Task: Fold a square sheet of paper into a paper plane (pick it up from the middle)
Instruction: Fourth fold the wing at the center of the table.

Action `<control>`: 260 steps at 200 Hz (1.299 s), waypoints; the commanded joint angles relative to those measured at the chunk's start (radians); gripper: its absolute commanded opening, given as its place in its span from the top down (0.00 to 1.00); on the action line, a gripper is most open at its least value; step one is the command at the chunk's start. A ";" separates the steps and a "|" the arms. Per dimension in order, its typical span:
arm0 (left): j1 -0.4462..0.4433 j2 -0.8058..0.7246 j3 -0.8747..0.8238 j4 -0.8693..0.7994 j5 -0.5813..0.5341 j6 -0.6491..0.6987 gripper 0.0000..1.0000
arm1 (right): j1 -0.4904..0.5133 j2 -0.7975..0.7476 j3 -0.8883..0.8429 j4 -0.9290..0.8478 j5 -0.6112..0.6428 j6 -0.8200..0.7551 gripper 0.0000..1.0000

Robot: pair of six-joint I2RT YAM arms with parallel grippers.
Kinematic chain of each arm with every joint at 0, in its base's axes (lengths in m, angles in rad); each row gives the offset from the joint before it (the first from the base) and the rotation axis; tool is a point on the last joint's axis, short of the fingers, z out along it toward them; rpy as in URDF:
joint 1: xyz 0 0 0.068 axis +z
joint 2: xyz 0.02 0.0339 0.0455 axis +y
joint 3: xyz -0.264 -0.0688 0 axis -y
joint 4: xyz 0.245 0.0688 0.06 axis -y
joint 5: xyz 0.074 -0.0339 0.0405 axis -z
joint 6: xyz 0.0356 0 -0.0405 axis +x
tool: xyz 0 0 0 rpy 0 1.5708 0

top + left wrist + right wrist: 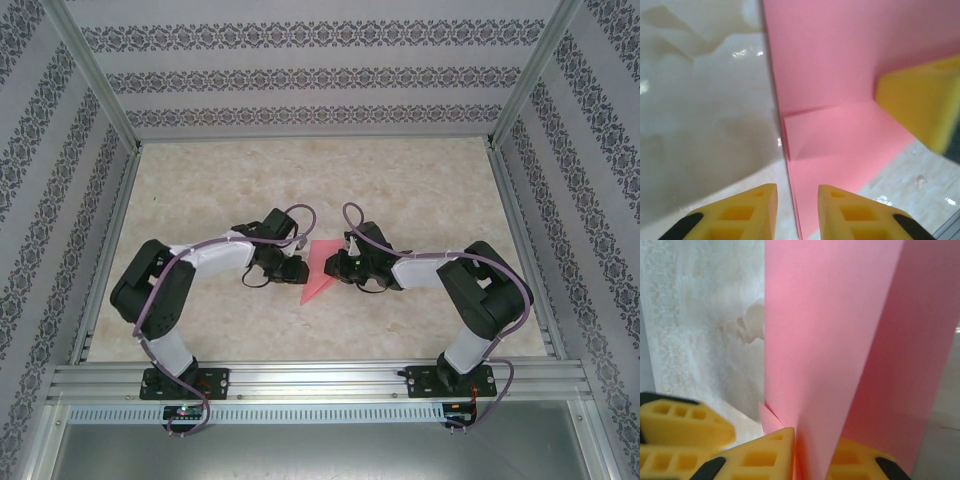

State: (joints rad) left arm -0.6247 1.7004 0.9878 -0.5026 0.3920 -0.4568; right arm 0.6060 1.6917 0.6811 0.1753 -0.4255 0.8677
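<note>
Outermost, walls: grey-and-white panels of floral striped wallpaper on three sides.
Surface: pale beige, marbled.
Paper: thin pink-red creased sheet of paper, at mid-surface between the two arms, one small flap folded over.
Left fingers: yellow, ribbed, parted; the paper's edge runs through the gap, unclamped.
Right fingers: yellow, ribbed, closed, pinching the paper.

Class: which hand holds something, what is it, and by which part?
The right hand pinches the folded pink paper by its near edge; the left hand straddles it, open.
</note>
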 commanded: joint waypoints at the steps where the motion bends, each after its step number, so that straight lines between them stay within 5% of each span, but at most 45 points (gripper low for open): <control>1: -0.069 -0.073 -0.037 0.015 -0.106 0.021 0.67 | 0.015 -0.016 0.025 -0.014 0.030 0.021 0.86; 75: -0.293 -0.103 -0.066 0.039 -0.387 0.072 0.59 | 0.014 -0.021 0.032 -0.016 0.027 0.058 0.87; 130: -0.377 -0.032 -0.019 0.026 -0.552 0.058 0.59 | 0.014 -0.017 0.035 -0.001 0.017 0.073 0.87; 260: -0.422 -0.029 -0.051 0.064 -0.644 0.034 0.63 | -0.007 -0.024 0.019 0.047 -0.021 0.111 0.83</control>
State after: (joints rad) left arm -1.0245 1.6760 0.9562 -0.4789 -0.2359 -0.4198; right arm 0.6060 1.6917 0.6914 0.1631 -0.4248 0.9565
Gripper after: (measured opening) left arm 0.367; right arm 0.159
